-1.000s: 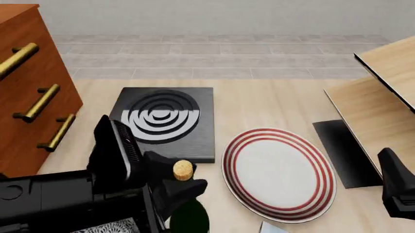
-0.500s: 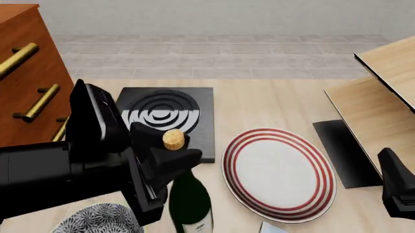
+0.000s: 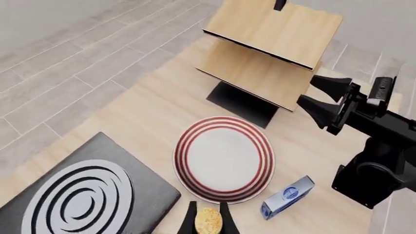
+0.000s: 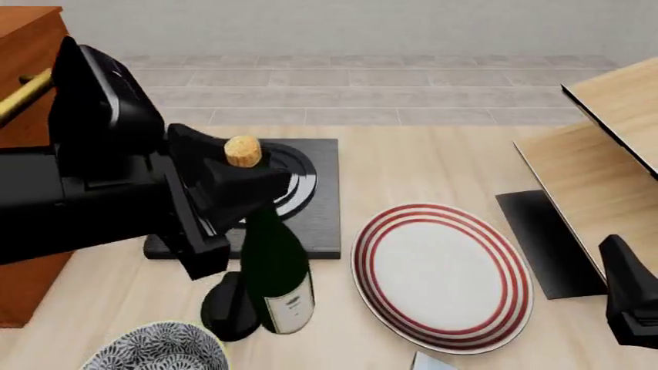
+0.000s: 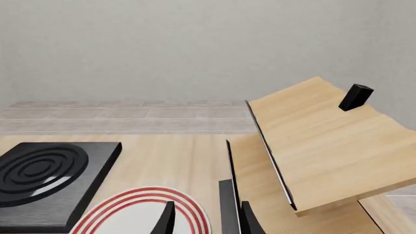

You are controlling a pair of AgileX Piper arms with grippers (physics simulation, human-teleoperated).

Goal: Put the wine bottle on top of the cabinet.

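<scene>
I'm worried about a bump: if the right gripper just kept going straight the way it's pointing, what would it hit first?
Probably the pale wood shelf: the right gripper points along its lower edge, with the striped plate just beside. Depth is unclear.

Pale wood bench (image 4: pixel 432 166) carries: black hob plate w/ rings (image 4: pixel 308 208), red-striped plate (image 4: pixel 442 274), patterned bowl (image 4: pixel 154 351) (front edge), small blue box (image 3: pixel 287 196), pale shelf unit (image 4: pixel 606 162) at right, cabinet (image 4: pixel 26 92) at left.

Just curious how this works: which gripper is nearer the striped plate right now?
Right. The right gripper idles just off the red-striped plate's edge, while the left gripper holds the wine bottle beyond its opposite edge.
</scene>
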